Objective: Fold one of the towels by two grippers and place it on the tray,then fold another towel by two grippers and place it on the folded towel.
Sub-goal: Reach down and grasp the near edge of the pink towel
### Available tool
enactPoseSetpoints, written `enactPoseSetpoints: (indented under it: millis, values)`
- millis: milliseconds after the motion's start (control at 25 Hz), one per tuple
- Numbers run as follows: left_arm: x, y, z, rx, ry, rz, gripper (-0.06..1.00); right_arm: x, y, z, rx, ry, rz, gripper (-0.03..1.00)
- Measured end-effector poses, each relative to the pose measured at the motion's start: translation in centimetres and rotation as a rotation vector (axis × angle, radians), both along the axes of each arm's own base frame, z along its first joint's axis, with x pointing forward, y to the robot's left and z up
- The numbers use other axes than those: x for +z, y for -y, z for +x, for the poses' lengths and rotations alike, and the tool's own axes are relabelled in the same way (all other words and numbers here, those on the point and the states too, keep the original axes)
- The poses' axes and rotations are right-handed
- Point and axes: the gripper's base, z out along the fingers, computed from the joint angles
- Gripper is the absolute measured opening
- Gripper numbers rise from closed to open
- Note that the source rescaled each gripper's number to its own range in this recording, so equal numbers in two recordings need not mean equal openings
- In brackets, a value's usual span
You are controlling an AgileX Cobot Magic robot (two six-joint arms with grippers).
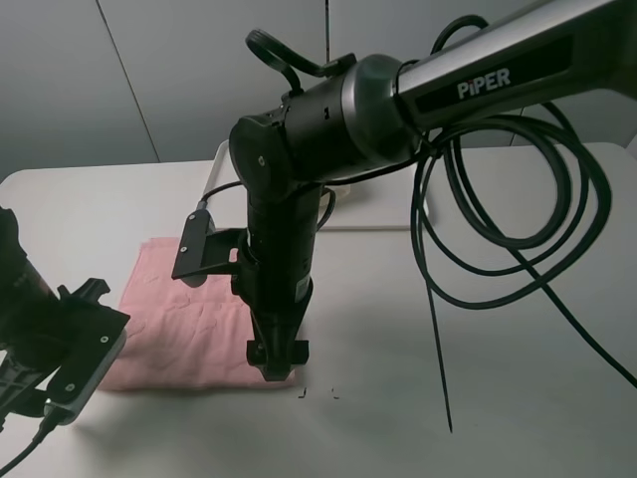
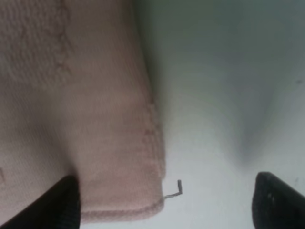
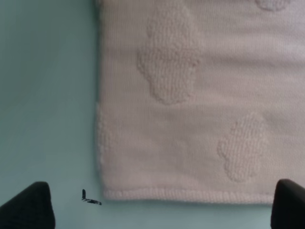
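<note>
Right wrist: cloud-embossed pink terry towel (image 3: 200, 95)

Light pink towel (image 1: 179, 324) embossed with cloud shapes, white table (image 1: 368, 329)

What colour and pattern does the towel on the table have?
Light pink, with raised cloud-like shapes in the terry. The towel shows clearest in the right wrist view.

- The exterior high view is bright and evenly lit; the right arm (image 1: 284, 239) throws only a faint, soft shadow on the table (image 1: 518, 398).
- The left wrist view is blurred throughout, with a broad grey shadow across the table.
- The right wrist view is sharper, tinted greenish, and the pink towel (image 3: 190, 119) looks washed out.
</note>
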Motion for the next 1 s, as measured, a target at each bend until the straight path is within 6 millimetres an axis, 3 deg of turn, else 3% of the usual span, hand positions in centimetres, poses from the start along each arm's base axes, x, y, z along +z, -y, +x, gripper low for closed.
enactPoseSetpoints:
  millis: [360, 720, 1000]
  values:
    - [-0.8, 0.1, 0.1, -0.005, -0.009, 0.003, 0.93, -0.3, -0.9, -1.0, 0.042, -0.006, 0.019, 0.98]
    - [-0.8, 0.1, 0.1, 0.013, -0.009, 0.004, 0.93, -2.9, -1.3, -1.8, 0.068, -0.046, -0.031, 0.98]
    - [-0.8, 0.1, 0.2, 0.015, -0.007, 0.003, 0.93, -2.9, -1.2, -2.4, 0.065, -0.079, -0.068, 0.98]
